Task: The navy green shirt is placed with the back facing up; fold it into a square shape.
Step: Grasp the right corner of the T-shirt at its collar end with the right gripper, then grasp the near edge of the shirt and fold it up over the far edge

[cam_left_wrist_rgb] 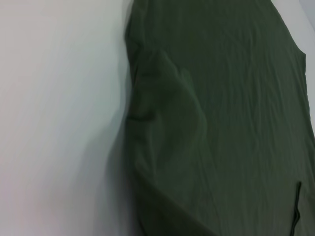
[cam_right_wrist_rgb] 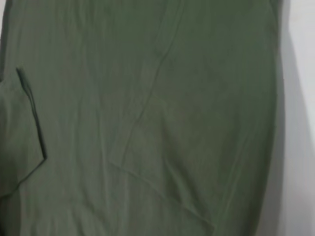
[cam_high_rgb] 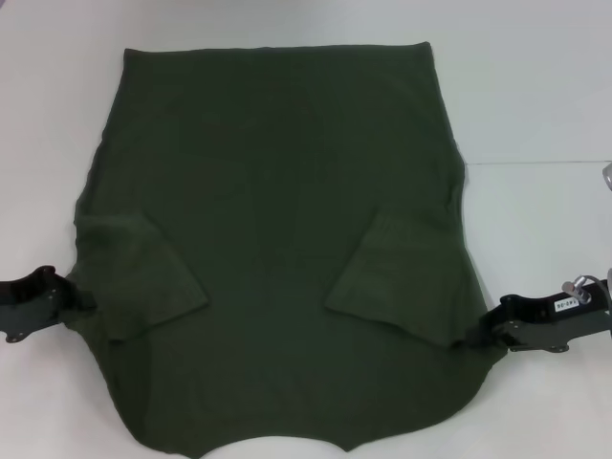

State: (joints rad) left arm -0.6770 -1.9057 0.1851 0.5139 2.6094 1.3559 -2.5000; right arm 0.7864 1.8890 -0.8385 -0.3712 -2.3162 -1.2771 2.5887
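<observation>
Olive shirt [cam_high_rgb: 277, 239] flat, sleeves tucked; my left gripper [cam_high_rgb: 67, 298] and right gripper [cam_high_rgb: 483, 330] at its edges, left jaws shut, right jaw state unclear, side fold next.

bare table [cam_high_rgb: 535, 96] rings the shirt [cam_high_rgb: 277, 191] (nothing stands upright).

Likely lab or test bench; plain white tabletop [cam_high_rgb: 535, 96]; nothing else identifies place.

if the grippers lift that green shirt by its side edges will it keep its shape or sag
Likely sag: the olive green shirt lies limp, with soft wrinkles and both sleeves folded inward. Being far wider than the left gripper or right gripper, its middle would probably droop.
</observation>
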